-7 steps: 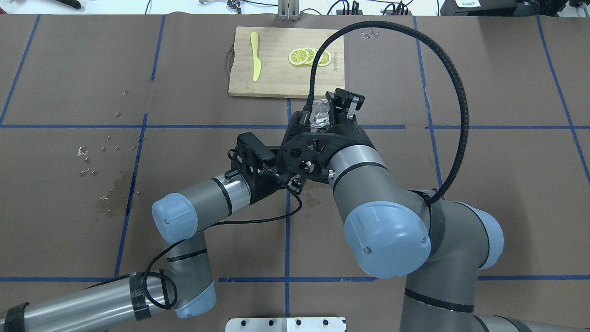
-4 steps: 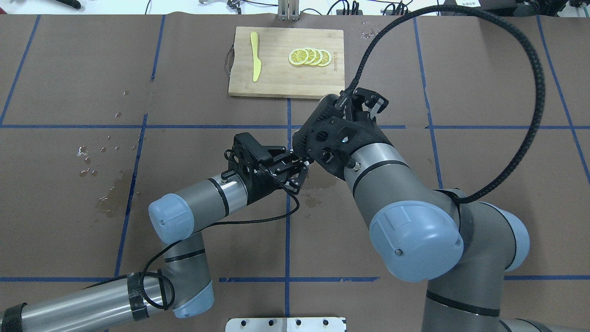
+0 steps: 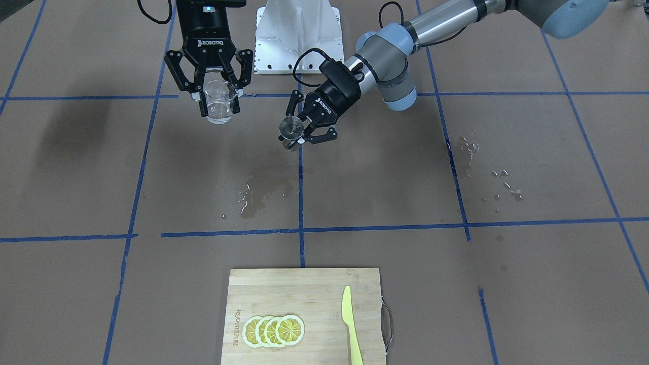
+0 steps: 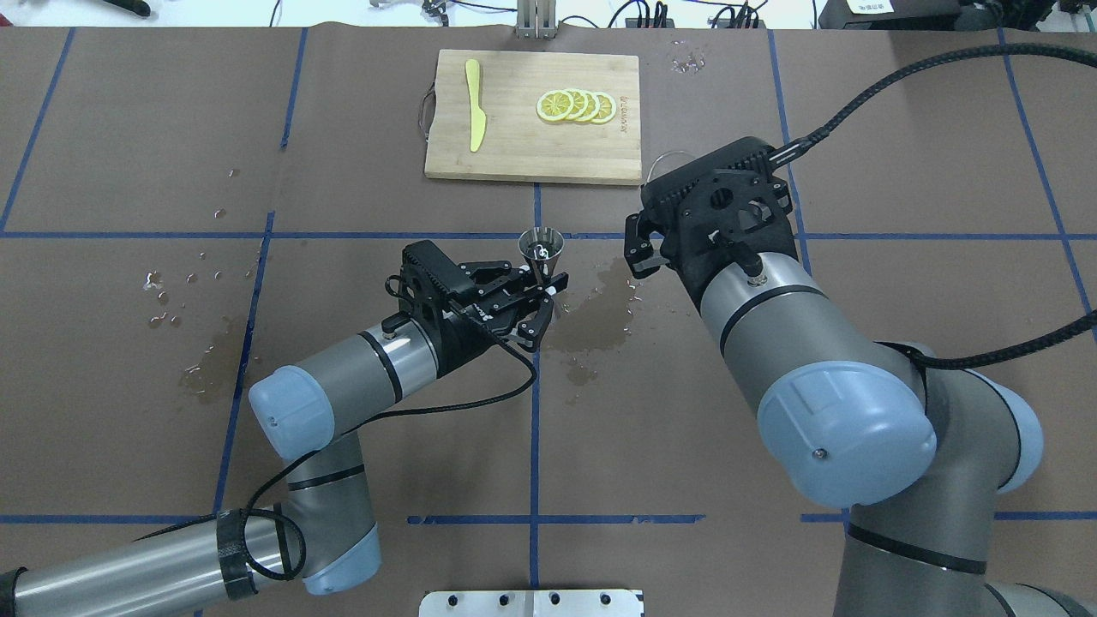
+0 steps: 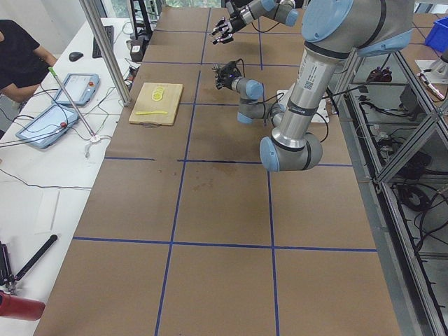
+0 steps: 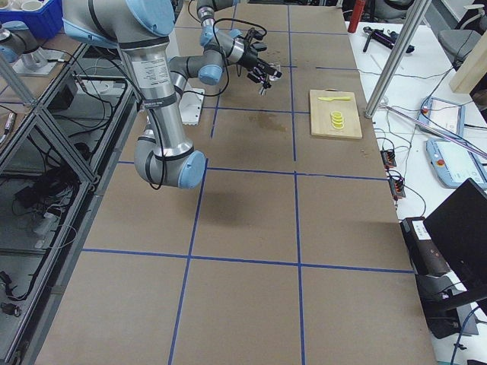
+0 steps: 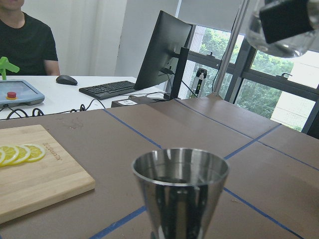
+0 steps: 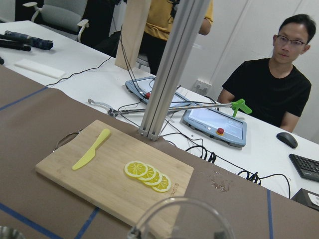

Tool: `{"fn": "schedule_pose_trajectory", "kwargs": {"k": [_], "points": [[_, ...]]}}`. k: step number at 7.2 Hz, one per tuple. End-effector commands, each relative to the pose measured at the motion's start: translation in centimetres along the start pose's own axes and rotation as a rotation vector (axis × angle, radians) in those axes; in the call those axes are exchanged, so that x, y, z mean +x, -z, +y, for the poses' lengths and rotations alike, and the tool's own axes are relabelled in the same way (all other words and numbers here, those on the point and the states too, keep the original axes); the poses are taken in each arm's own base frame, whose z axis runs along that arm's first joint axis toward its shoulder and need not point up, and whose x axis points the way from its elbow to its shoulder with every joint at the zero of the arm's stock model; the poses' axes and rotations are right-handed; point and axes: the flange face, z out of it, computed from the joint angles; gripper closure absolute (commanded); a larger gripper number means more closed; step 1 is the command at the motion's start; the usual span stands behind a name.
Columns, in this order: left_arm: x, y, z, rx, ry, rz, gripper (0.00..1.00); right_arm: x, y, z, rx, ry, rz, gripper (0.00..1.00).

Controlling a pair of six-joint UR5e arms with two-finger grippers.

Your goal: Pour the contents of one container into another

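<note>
My left gripper (image 3: 299, 136) is shut on the stem of a small steel cup (image 3: 290, 126), which it holds upright above the table's middle. In the overhead view the steel cup (image 4: 542, 246) stands just beyond the left gripper (image 4: 547, 296). The cup (image 7: 179, 191) shows large at the bottom middle of the left wrist view. My right gripper (image 3: 218, 99) is shut on a clear glass beaker (image 3: 219, 109), upright and raised off the table, well apart from the cup on the robot's right. The beaker (image 7: 286, 25) shows high at the left wrist view's top right; its rim (image 8: 179, 216) shows in the right wrist view.
A bamboo cutting board (image 4: 514, 146) at the far middle carries lemon slices (image 4: 574, 105) and a yellow knife (image 4: 474, 103). A wet patch (image 4: 591, 321) lies under the grippers, and droplets (image 4: 184, 300) dot the left side. People sit at desks beyond the far edge.
My right arm swung away to the right from over the steel cup, and the beaker now hangs upright. The left gripper with the cup drew back slightly to the left.
</note>
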Motion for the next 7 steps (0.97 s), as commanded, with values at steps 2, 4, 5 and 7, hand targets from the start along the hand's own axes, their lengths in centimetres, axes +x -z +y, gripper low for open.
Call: {"fn": "schedule_pose_trajectory", "kwargs": {"k": [2,4,5,7], "points": [[-4.4,2.9,0.2,0.094,0.003,-0.196,1.0,1.6,-0.9,1.1,-0.01,-0.182,0.038,1.0],[-10.2,6.2,1.7,0.124,-0.051,-0.385,1.0,2.3,-2.3,3.7,-0.047,-0.293,0.075,1.0],[-12.5,6.5,1.3,0.131,-0.091,-0.491,1.0,3.2,-2.7,5.8,-0.097,-0.276,0.081,1.0],[-18.1,9.8,2.5,0.096,-0.139,-0.617,1.0,4.2,-3.1,7.6,-0.142,-0.378,0.096,1.0]]}}
